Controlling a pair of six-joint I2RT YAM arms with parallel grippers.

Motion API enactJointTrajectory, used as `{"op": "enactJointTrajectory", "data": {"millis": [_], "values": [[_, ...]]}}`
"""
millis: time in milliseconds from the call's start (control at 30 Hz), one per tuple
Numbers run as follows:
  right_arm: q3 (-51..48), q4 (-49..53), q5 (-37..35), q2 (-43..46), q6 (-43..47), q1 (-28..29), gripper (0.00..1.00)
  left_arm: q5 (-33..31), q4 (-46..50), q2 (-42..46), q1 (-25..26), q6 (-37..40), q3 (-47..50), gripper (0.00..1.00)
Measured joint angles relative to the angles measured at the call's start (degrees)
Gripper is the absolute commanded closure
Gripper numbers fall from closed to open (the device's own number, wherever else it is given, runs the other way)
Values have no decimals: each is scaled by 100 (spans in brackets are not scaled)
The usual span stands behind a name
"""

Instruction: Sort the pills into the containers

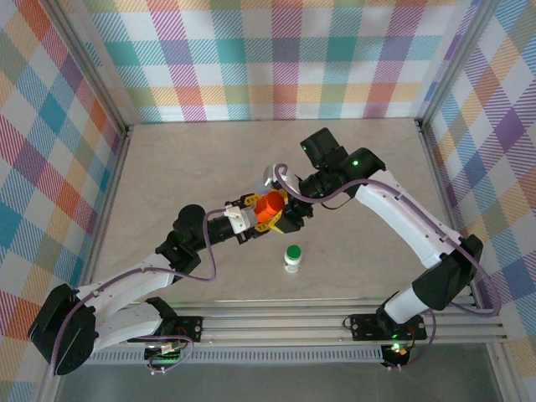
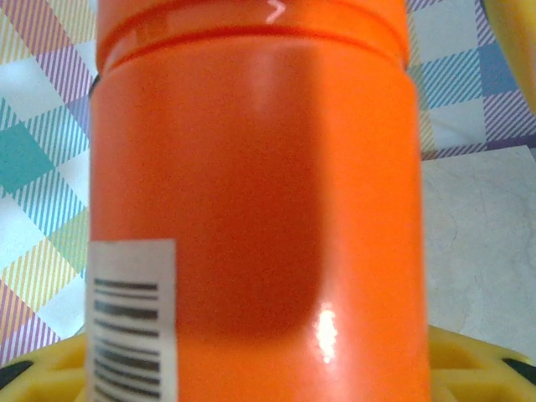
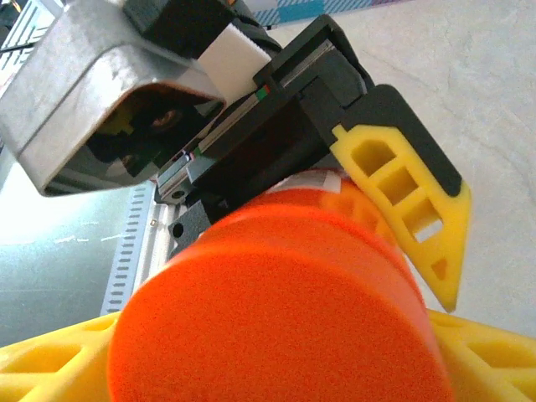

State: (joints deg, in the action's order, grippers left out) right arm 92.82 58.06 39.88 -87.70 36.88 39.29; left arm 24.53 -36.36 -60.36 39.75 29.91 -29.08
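An orange cylindrical bottle (image 1: 270,206) hangs above the table's middle, with my left gripper (image 1: 260,215) shut on its body. The left wrist view has the bottle (image 2: 251,209) up close, with its barcode label (image 2: 132,318) and yellow fingers (image 2: 481,360) at the bottom corners. My right gripper (image 1: 288,202) sits over the bottle's cap (image 3: 276,310). Its yellow fingers (image 3: 494,352) stand spread on either side of the cap, open. The left gripper's yellow finger (image 3: 402,193) presses the bottle's side. No loose pills are in view.
A white bottle with a green cap (image 1: 291,258) stands upright on the table in front of the grippers. Checked walls (image 1: 268,59) close in the back and both sides. A metal rail (image 1: 335,322) runs along the near edge.
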Motion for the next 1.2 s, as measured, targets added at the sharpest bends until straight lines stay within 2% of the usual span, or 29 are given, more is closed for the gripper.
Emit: {"op": "enactJointTrajectory", "data": {"millis": [100, 167, 200, 300, 400, 433, 500, 533, 567, 600, 800, 933, 1067, 1200], "values": [[118, -151, 7, -129, -122, 74, 27, 0, 0, -7, 0, 0, 0, 100], [166, -214, 0, -188, -188, 109, 33, 2, 0, -20, 0, 2, 0, 100], [184, -234, -7, -214, -221, 122, 38, 4, 0, -22, 0, 4, 0, 100], [225, -275, -39, -254, -203, 122, 64, -90, 22, -35, 2, -39, -2, 100], [245, -221, -31, -251, -205, 122, 76, -103, 33, -46, -2, -35, -2, 100], [247, -184, -26, -249, -214, 122, 78, -98, 37, -46, -2, -17, -2, 94], [247, -175, -76, -247, -199, 125, 80, -101, 61, -46, -2, -17, -2, 74], [247, -184, -98, -249, -201, 125, 80, -109, 74, -46, -2, -28, -2, 51], [247, -188, -146, -249, -203, 125, 81, -122, 85, -46, -2, -31, -2, 4], [247, -197, -192, -247, -238, 125, 81, -118, 79, -46, -2, 11, -2, 0], [247, -302, -684, -238, -459, -15, 82, -127, 13, -46, 26, 44, -7, 0], [245, -415, -1099, -173, -647, -413, 81, -273, -52, -20, 26, 66, -7, 0], [262, -634, -1971, -175, -1038, -929, 81, -688, -293, 9, 26, 57, 44, 0], [625, -699, -3252, -702, -1526, -1432, 83, -1440, -643, -44, 28, -127, 114, 0]]}}
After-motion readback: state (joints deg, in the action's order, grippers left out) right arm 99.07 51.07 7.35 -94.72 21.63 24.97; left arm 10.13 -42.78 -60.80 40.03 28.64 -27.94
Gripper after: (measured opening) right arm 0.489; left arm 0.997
